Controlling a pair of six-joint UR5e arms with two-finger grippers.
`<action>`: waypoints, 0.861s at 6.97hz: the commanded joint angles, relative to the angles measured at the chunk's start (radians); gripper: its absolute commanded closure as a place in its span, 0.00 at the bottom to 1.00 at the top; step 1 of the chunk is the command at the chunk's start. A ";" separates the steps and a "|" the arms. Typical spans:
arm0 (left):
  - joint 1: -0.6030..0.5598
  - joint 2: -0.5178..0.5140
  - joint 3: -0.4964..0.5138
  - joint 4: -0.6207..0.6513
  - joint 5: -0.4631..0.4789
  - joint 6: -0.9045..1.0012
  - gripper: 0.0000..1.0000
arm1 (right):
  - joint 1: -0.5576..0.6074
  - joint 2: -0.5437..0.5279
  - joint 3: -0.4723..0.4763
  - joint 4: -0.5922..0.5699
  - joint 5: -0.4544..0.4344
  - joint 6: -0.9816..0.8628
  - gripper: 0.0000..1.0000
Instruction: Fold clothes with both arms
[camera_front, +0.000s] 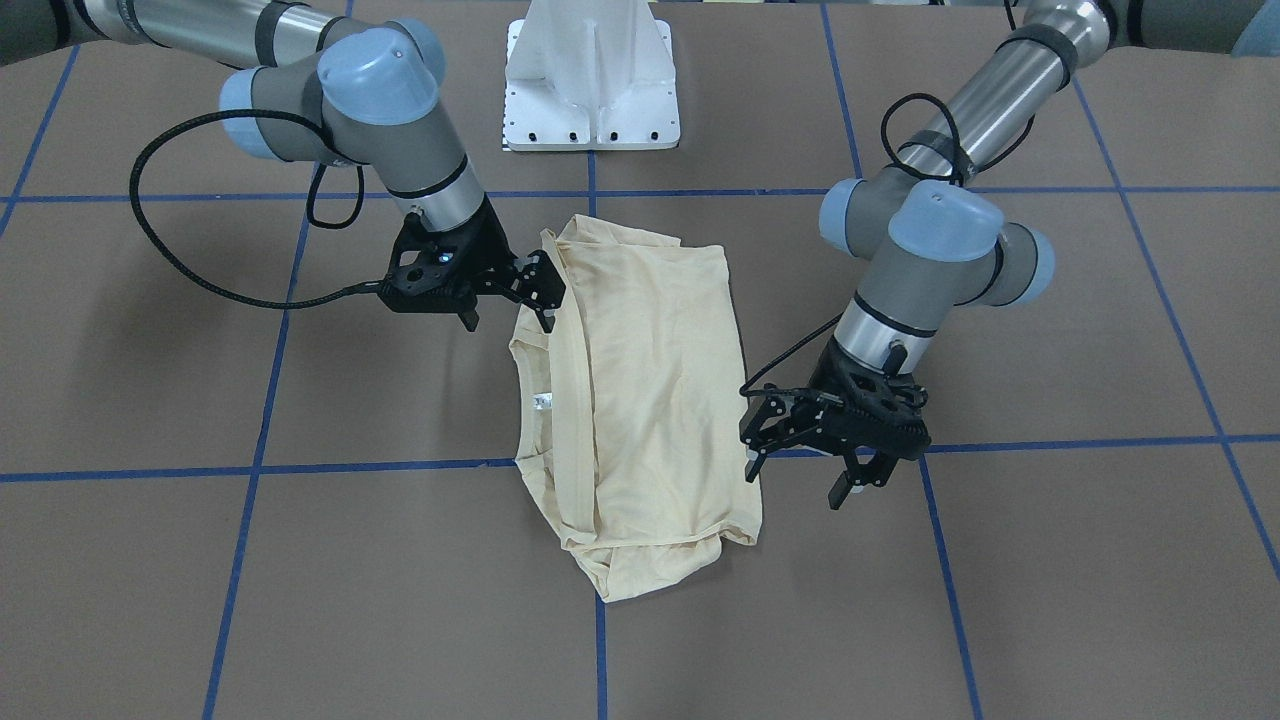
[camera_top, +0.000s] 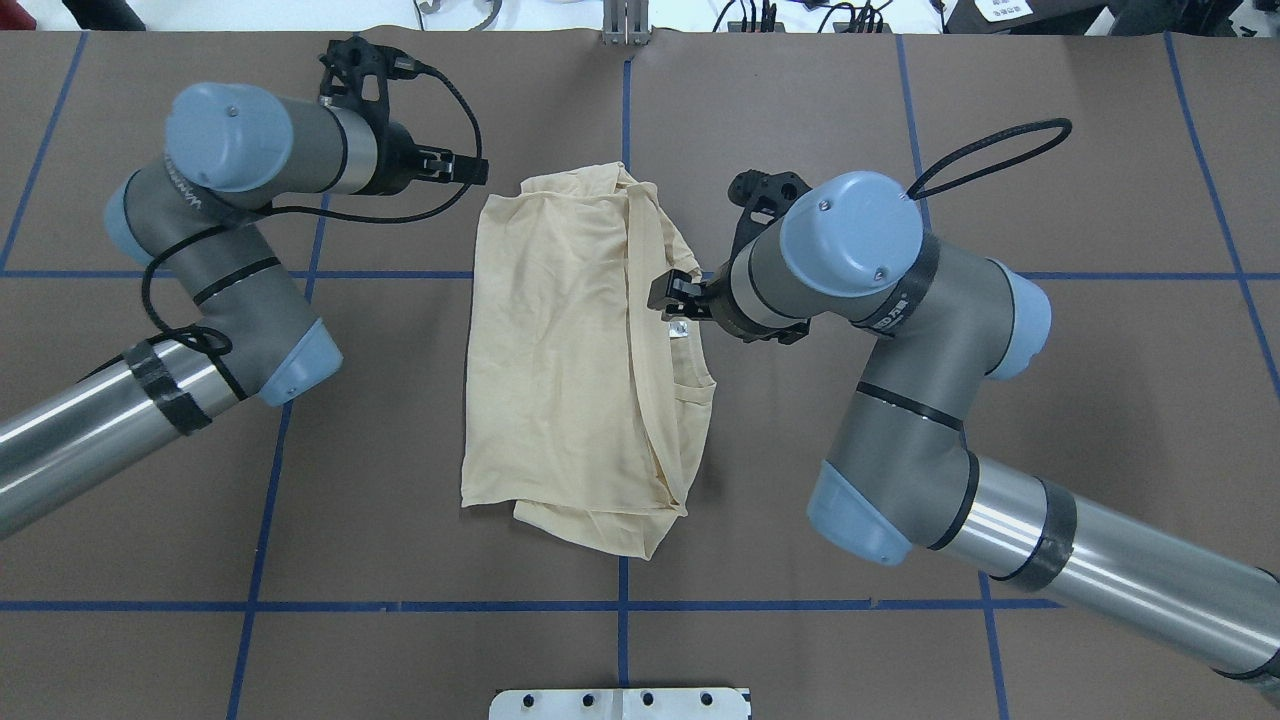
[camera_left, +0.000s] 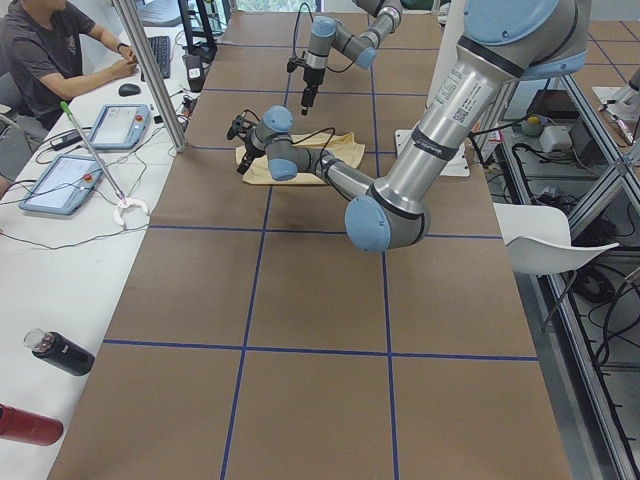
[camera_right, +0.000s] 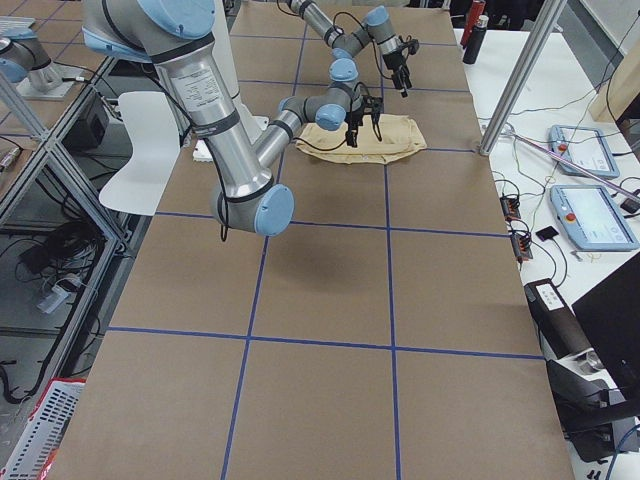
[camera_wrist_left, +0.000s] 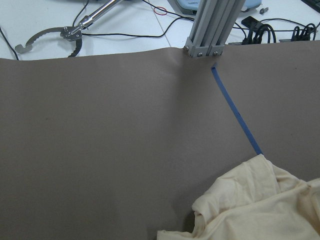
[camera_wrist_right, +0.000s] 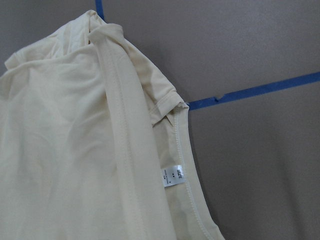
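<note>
The pale cream-yellow shirt (camera_front: 650, 380) lies folded lengthwise into a narrow strip at the table's middle (camera_top: 560, 360), with the hem laid along one long edge. Its white neck tag (camera_wrist_right: 171, 175) shows at the collar (camera_top: 679, 330). My right gripper (camera_front: 542, 292) hovers open over the collar edge (camera_top: 672, 298) and holds nothing. My left gripper (camera_front: 752, 440) is open and empty beside the shirt's far corner (camera_top: 476, 170). The left wrist view shows only that corner of the shirt (camera_wrist_left: 260, 205); no fingers show in either wrist view.
The white pedestal base (camera_front: 590, 90) stands behind the shirt on the robot's side. Blue tape lines (camera_top: 622, 100) cross the brown table. A metal post (camera_wrist_left: 212, 25) stands at the far edge. An operator (camera_left: 50, 50) sits at a side desk.
</note>
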 joint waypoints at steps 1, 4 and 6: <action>-0.006 0.154 -0.155 -0.001 -0.041 0.021 0.00 | -0.089 0.037 -0.002 -0.165 -0.111 -0.175 0.00; -0.002 0.202 -0.171 -0.014 -0.039 0.021 0.00 | -0.205 0.074 -0.064 -0.222 -0.256 -0.285 0.00; -0.001 0.202 -0.166 -0.014 -0.038 0.021 0.00 | -0.212 0.138 -0.149 -0.222 -0.255 -0.306 0.00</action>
